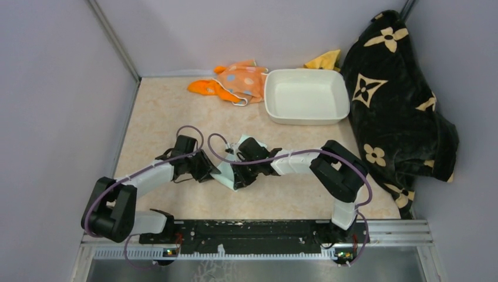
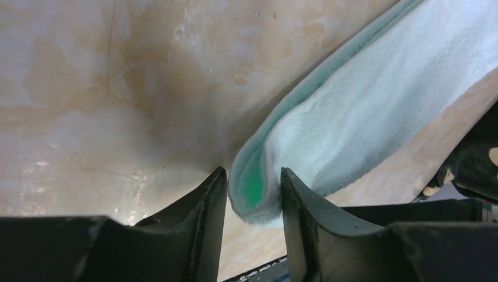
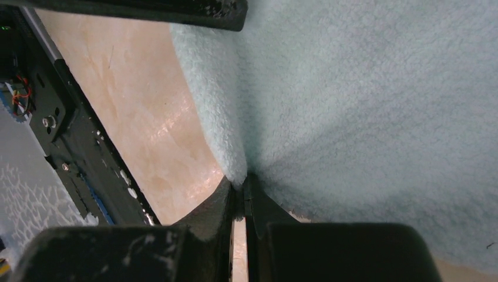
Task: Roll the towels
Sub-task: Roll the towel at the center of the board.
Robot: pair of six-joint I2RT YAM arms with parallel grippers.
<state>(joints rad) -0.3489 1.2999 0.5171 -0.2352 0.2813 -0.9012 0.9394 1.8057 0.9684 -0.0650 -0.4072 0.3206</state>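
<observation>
Right wrist, jaws pinching mint towel (image 3: 364, 117)

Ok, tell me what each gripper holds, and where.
Right gripper: shut on the mint towel, at its edge. Left gripper: jaws straddle its folded end; whether it grips cannot be told.

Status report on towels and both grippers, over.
Right gripper shut on edge of pale mint green terry towel. Left gripper astride its folded edge, grip unclear. Nothing blocking them.
</observation>
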